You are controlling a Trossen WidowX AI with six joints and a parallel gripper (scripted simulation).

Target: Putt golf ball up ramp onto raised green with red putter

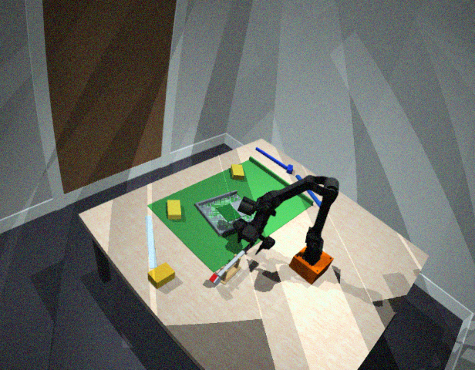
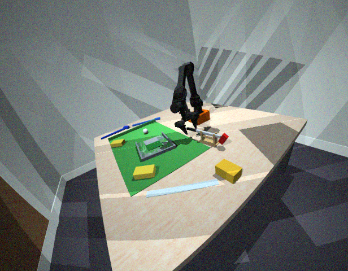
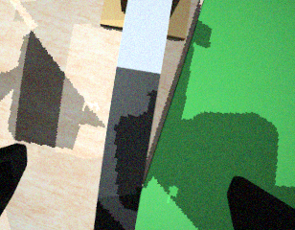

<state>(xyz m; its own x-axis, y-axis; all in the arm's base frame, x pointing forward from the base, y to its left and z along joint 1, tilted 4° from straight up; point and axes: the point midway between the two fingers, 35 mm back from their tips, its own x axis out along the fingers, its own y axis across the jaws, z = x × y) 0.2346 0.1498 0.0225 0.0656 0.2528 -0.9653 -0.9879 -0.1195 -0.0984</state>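
Note:
The red putter's head [image 1: 213,277] [image 2: 223,138] is at the far end of its pale shaft [image 1: 230,263] [image 2: 211,134] [image 3: 143,38], which rests on a wooden stand [image 1: 232,274] [image 2: 207,140] [image 3: 111,14]. My gripper [image 1: 248,247] [image 2: 191,130] [image 3: 130,172] is open and empty above the dark grip end, which runs between the spread fingers in the wrist view. The white golf ball [image 2: 145,131] lies on the green mat [image 1: 190,234] [image 2: 179,157], behind the grey-walled ramp piece [image 1: 208,220] [image 2: 158,153] with a green patch [image 1: 226,213] [image 2: 153,145] in its middle. I cannot make out the ball in the top view.
Yellow blocks [image 1: 173,210] [image 1: 237,172] [image 2: 144,171] sit on the mat, and another yellow block [image 1: 161,274] [image 2: 228,170] is beside a pale blue strip [image 1: 150,243] [image 2: 183,188] on the table. Blue bars [image 1: 273,158] [image 2: 146,121] lie behind the mat's green rail [image 1: 279,180].

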